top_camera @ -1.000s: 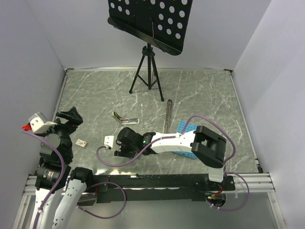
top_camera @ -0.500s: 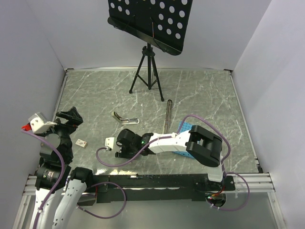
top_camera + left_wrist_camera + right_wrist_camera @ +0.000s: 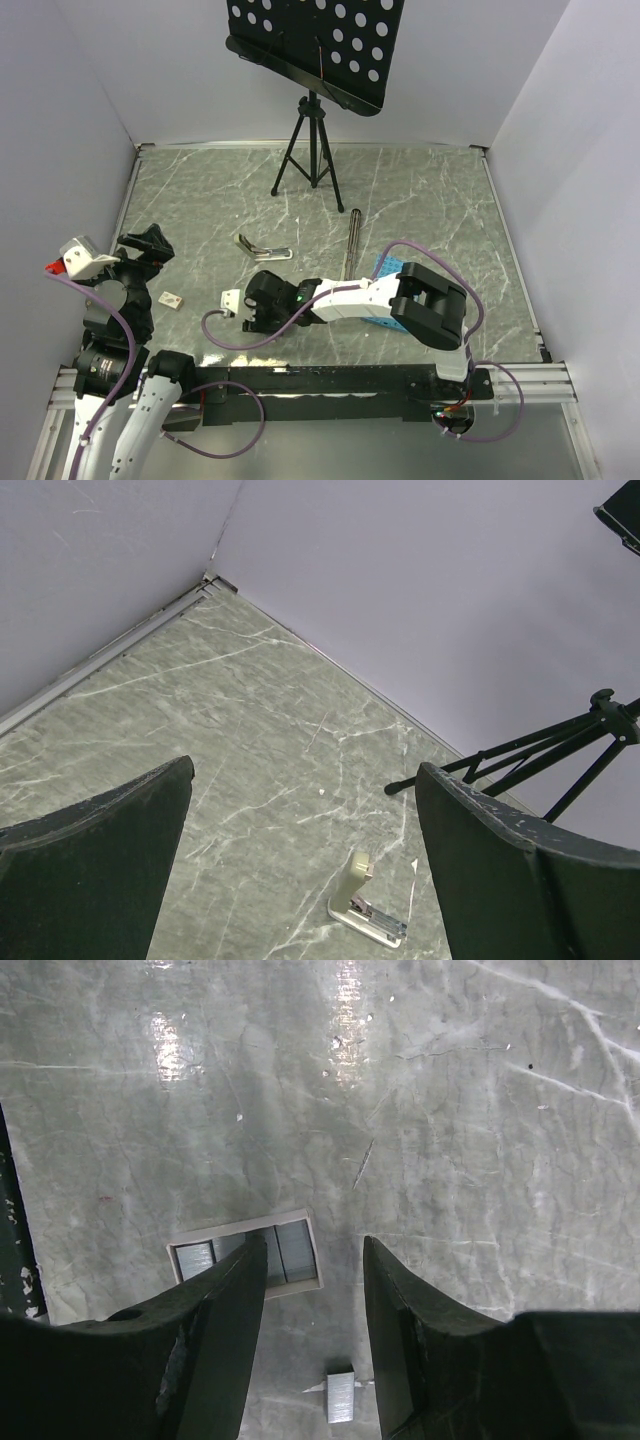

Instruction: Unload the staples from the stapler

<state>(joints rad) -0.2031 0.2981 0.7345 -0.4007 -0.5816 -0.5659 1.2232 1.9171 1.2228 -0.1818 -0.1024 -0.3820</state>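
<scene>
Right arm (image 3: 345, 295) has shifted slightly left; small box (image 3: 314, 1250) holds staples (image 3: 295, 1252).

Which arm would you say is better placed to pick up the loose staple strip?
Probably the right: the staple strip shows between the fingers of the right hand, just beneath it, while the left hand hangs open far off to the left.
</scene>
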